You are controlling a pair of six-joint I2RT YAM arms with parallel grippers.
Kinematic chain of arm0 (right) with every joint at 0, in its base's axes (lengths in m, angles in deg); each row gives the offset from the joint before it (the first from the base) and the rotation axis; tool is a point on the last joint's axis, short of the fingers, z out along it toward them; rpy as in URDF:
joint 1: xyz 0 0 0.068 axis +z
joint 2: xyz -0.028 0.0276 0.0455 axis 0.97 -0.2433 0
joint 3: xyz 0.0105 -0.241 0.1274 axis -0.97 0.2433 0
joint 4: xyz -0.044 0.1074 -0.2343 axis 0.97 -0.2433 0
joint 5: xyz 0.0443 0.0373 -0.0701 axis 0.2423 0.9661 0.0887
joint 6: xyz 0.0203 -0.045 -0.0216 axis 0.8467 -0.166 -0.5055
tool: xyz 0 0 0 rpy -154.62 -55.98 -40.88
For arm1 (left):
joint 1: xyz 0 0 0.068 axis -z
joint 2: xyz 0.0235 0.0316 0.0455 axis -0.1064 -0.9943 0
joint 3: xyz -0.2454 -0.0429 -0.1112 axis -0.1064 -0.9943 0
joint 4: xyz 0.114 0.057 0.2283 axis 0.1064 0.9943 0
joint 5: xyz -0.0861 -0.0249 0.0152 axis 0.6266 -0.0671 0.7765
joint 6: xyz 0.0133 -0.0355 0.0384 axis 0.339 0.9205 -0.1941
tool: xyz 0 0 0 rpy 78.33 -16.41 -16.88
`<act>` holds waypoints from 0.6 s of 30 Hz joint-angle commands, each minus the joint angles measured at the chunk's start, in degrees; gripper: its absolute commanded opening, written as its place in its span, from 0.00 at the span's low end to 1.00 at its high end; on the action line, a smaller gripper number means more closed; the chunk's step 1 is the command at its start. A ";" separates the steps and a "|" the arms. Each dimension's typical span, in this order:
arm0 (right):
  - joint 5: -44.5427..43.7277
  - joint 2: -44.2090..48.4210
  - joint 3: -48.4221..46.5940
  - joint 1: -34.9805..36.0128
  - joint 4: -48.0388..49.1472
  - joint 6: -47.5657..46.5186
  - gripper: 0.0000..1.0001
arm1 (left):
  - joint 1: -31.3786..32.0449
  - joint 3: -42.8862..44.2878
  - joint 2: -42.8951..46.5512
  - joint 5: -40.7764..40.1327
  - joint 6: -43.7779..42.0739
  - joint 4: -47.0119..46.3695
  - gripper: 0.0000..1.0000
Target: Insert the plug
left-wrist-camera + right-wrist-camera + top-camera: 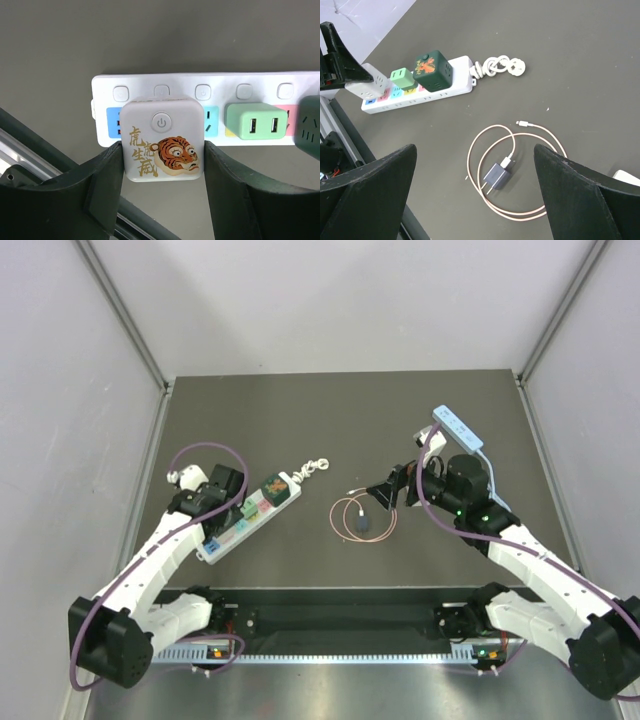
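While the white cube plug (pixel 162 139), printed with a tiger face and a power button, is clamped between the two dark fingers (pixel 107 180) of the left gripper (pixel 162 167), it is held against the left end of the white power strip (pixel 260 80) just beyond the fingertips. Whether its pins are fully seated cannot be told. To the right of this claw, a mint-green adapter (pixel 256 120) is seen plugged into the strip, and a dark green cube (pixel 312 125) further right. The right gripper (pixel 475 172) is held with its jaws spread wide and nothing between them, above the dark table (pixel 330 410). Below its fingers a small dark charger (pixel 495 176) is seen lying inside a loop of pink cable (pixel 485 140).
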State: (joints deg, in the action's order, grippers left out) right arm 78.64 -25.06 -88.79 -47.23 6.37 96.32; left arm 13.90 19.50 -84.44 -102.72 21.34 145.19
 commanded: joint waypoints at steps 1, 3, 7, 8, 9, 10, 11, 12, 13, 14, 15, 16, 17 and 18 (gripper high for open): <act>0.64 0.65 -0.22 -0.39 2.69 -0.56 1.00 | 0.29 -0.82 -0.50 4.02 0.47 3.32 0.00; 0.64 0.65 -0.22 -0.39 2.60 -0.56 1.00 | 0.29 -1.00 -0.24 3.94 0.38 3.31 0.00; 0.38 1.26 0.30 -0.39 3.04 -0.82 1.00 | 0.20 0.49 -0.68 3.85 0.03 4.63 0.00; 0.29 1.18 0.31 -0.39 3.04 -0.74 1.00 | 0.20 1.36 -0.50 3.59 -0.23 5.07 0.00; 0.29 1.18 0.39 -0.39 3.04 -0.74 1.00 | 0.20 1.81 -0.50 3.41 -0.41 5.33 0.00; 0.29 1.09 0.31 -0.39 3.04 -0.82 1.00 | 0.20 2.16 -0.50 2.80 -0.41 5.60 0.00; 0.29 0.91 0.31 -0.47 3.13 -0.74 1.00 | 0.29 2.51 -0.59 2.62 -0.50 5.95 0.00; 0.29 0.83 0.31 -0.39 3.21 -0.74 1.00 | 0.29 2.52 -0.68 2.53 -0.59 5.95 0.00; 0.38 0.82 0.22 -0.39 2.87 -0.82 1.00 | 0.29 2.60 -1.03 2.62 -0.50 6.04 0.00; 0.29 0.82 0.22 -0.47 2.86 -0.91 1.00 | 0.21 2.52 -1.03 2.88 -0.41 5.78 0.00; 0.29 0.91 0.22 -0.47 2.95 -0.91 1.00 | 0.29 2.43 -1.20 3.14 -0.50 5.60 0.00; 0.20 1.00 0.30 -0.39 3.04 -0.91 1.00 | 0.21 2.08 -1.47 3.32 -0.41 5.34 0.00; 0.20 1.00 0.39 -0.39 3.13 -0.91 1.00 | 0.20 1.82 -1.64 3.32 -0.41 5.16 0.00; 0.20 1.09 0.31 -0.39 3.04 -1.00 1.00 | 0.29 1.55 -1.64 3.32 -0.33 4.55 0.00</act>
State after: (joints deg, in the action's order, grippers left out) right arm 78.64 -24.86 -88.39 -47.23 6.79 96.30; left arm 13.99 19.87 -85.64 -99.83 21.32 147.75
